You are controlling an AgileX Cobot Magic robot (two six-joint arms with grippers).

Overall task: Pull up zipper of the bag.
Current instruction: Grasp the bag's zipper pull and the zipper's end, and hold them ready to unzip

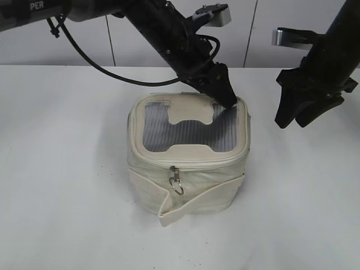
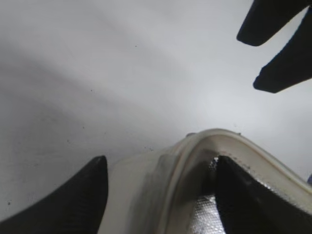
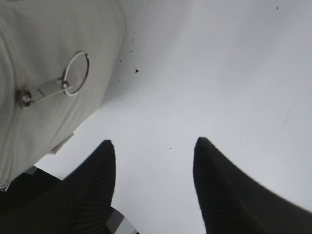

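Note:
The cream bag [image 1: 216,185] stands upright mid-table, its mesh-window lid on top. The zipper [image 1: 202,163] runs along the lid rim, and a silver pull with a wire ring [image 1: 176,181] hangs at the front. My left gripper [image 1: 228,101] is open at the lid's back right corner. In the left wrist view [image 2: 158,158] one finger is outside the bag wall [image 2: 146,195] and one is on the mesh. My right gripper [image 1: 292,121] is open and empty, hovering right of the bag. In the right wrist view [image 3: 153,141] it is over bare table, and a ringed pull [image 3: 73,73] lies on the bag's side [image 3: 48,29].
A loose cream strap flap [image 1: 169,211] hangs off the bag's front left. The white table [image 1: 67,169] spreads all round the bag. A panelled wall [image 1: 118,45] stands behind. The right gripper's fingers show at the top right of the left wrist view [image 2: 278,48].

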